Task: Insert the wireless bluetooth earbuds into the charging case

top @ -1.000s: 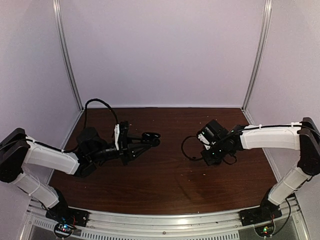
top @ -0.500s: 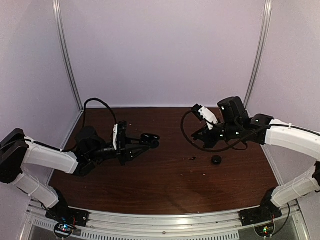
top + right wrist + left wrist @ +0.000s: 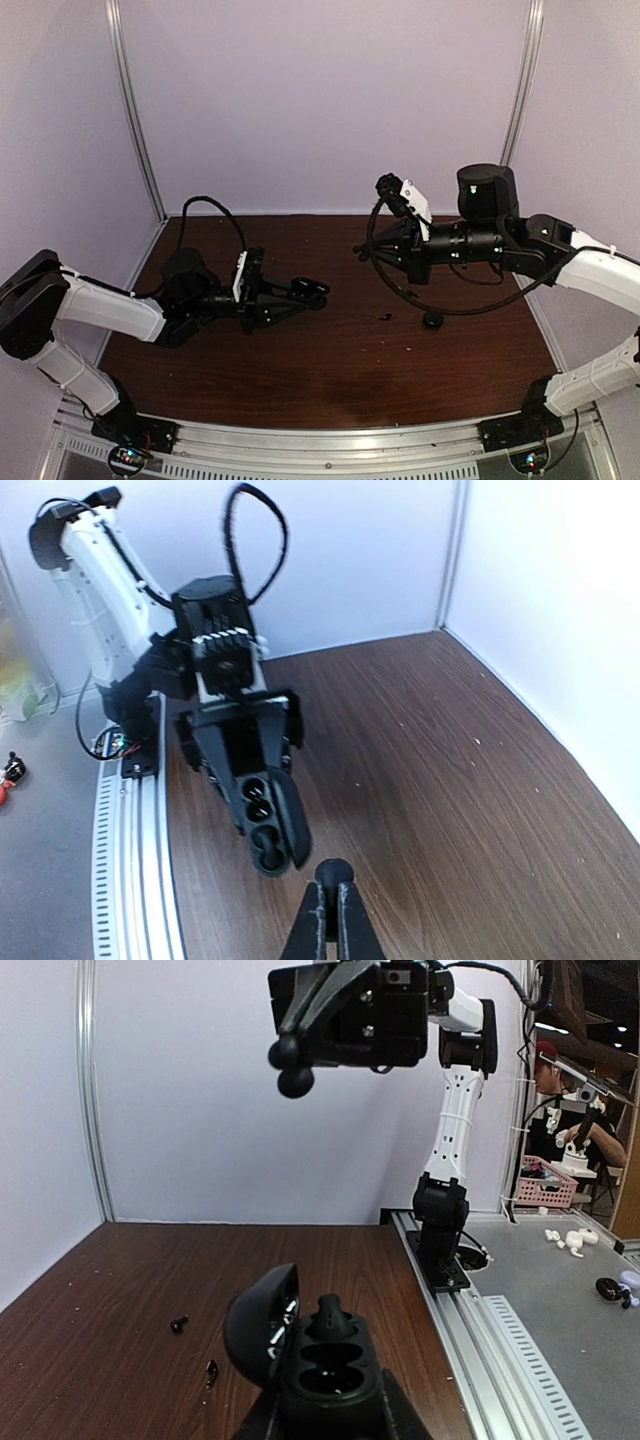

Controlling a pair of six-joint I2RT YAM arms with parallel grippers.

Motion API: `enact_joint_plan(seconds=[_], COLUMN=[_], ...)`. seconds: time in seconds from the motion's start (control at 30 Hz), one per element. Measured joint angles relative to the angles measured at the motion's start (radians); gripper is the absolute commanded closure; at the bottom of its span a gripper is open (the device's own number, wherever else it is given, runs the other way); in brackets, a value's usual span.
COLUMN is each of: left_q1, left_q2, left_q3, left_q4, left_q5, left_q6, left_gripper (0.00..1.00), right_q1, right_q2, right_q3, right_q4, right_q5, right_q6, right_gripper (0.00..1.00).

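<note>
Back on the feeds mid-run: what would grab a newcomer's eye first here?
The left gripper holds the charging case with its lid swung open, over the table left of centre. Facing it from the right, the raised right gripper is shut on a tiny black earbud. One more small black piece lies loose on the table right of centre.

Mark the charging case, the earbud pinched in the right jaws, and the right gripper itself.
charging case (image 3: 327, 1365), left wrist view, top face of its open base.
earbud (image 3: 333, 869), right wrist view, its rounded body.
right gripper (image 3: 333, 892), right wrist view, seam between the tips.
</note>
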Motion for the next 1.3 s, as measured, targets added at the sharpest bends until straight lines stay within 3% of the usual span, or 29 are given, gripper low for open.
enact_joint_plan(seconds=[0.47, 1.3], left_q1=[0.000, -0.037], left_q2=[0.038, 0.057], left_q3=[0.040, 0.083], left_q4=[-0.009, -0.119], left_q5=[0.084, 0.107], left_q6=[-0.031, 0.008], left_gripper=[1.00, 1.00], right_q1=[0.184, 0.258], right_q2=[0.124, 0.248], right_q3=[0.109, 0.123], right_q4=[-0.016, -0.058], right_q5=[-0.015, 0.115], right_q6=[-0.101, -0.157], right_gripper=[1.00, 1.00])
